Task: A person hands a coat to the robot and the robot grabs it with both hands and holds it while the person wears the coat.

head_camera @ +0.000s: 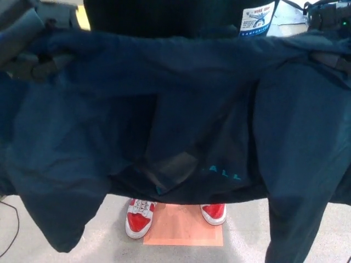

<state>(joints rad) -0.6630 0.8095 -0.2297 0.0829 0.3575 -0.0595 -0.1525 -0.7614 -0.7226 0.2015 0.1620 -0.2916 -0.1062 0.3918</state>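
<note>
Head view: both hands grip navy coat (181, 109) w/ person (164, 16) behind.

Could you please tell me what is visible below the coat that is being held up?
Below the coat, red-and-white shoes stand on an orange floor mat. The person's legs are covered.

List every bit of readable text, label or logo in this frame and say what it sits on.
"ALL": teal letters on the lining of the dark coat, partly cut off by a fold, so probably part of a longer word.
White and blue patch on the person's black top: it carries lines of print and a small figure, but they are too small and blurred to read reliably.
No other text is visible.
</note>
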